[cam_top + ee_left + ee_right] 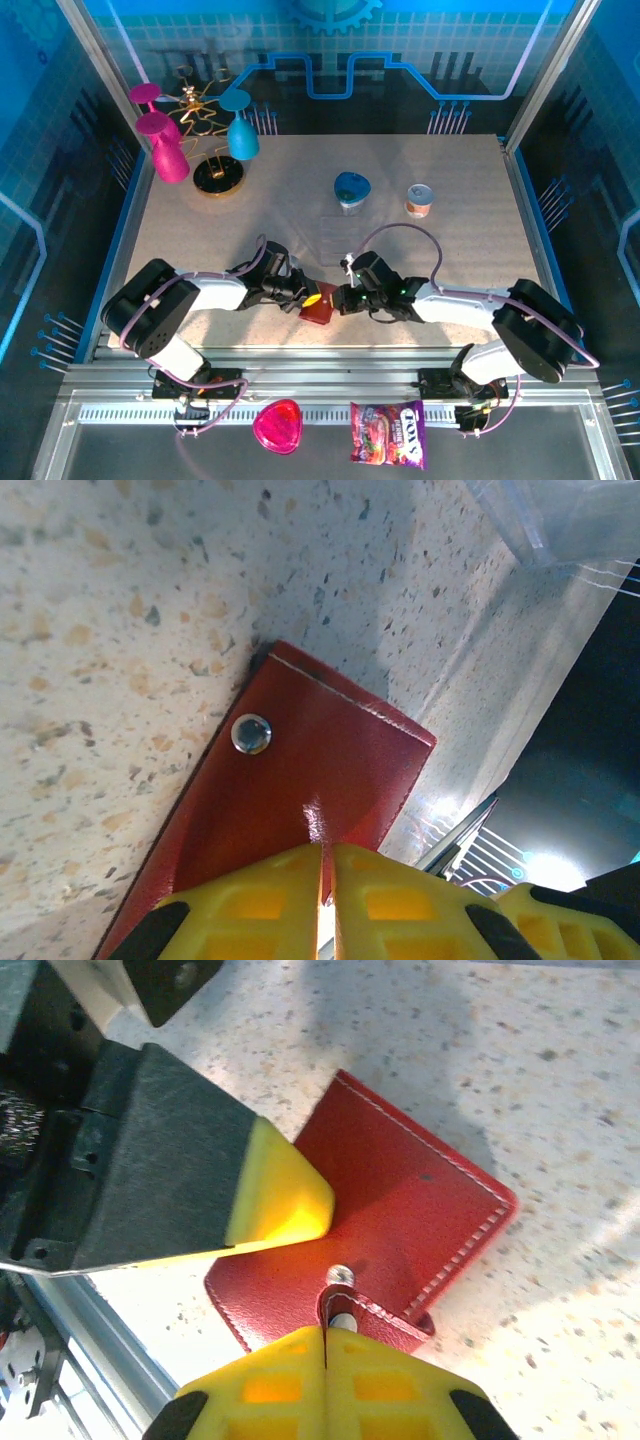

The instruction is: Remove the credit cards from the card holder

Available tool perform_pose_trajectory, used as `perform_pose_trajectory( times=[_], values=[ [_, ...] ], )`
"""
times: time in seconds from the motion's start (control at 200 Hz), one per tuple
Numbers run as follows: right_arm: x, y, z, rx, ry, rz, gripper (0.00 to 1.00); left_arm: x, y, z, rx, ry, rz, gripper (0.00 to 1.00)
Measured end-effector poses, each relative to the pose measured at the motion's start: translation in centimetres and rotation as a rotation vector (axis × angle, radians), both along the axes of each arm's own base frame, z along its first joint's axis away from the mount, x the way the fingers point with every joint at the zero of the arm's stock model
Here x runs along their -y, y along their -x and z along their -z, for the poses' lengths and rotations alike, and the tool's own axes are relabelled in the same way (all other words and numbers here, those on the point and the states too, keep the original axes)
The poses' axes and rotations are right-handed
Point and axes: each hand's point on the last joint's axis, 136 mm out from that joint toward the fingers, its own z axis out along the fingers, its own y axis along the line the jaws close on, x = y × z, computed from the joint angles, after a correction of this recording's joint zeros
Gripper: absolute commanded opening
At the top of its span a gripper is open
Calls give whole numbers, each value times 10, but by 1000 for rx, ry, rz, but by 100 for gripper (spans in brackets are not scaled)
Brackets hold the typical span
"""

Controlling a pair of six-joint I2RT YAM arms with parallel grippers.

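My left hand (313, 297) pinches the card holder (316, 312) by the worktop's (450, 260) near edge; my right hand (340, 298), closed tight at its strap (375, 1315), could slip, leaving it unopened.

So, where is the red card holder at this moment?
In the top view, the card holder lies near the front edge of the table, about the middle, right between the left gripper and the right gripper.

Glossy red grained-leather card holder (420, 1200) — metal snap (251, 733), speckled matt table (100, 630)
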Motion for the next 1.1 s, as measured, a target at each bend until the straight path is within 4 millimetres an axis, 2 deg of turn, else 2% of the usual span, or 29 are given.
perform_pose_trajectory(
  times=[0.125, 0.19, 0.355, 0.505, 0.64, 0.805, 0.991, 1.101],
  values=[
    [11, 4, 3, -53, 19, 66, 35, 0, 0, 0, -2, 0, -2, 12],
    [16, 6, 6, -85, 25, 93, 42, 0, 0, -1, -2, 0, -2, 12],
    [22, 10, 15, -162, 23, 143, 46, -1, 0, -1, -7, -10, -1, 13],
    [20, 12, 20, -213, 6, 156, 56, -3, 1, -2, -1, -24, 3, 13],
    [15, 12, 18, -224, -12, 144, 66, -5, 1, -2, -2, -34, -1, 13],
    [9, 5, 11, -228, 14, 147, 69, -8, 2, -6, 0, -48, -12, 14],
    [-5, -4, 0, -205, 99, 137, 71, -13, 0, -22, 33, -58, -31, 16],
    [-12, -6, 2, -203, 162, 124, 71, -22, -4, -38, 83, -72, -54, 17]
  ],
)
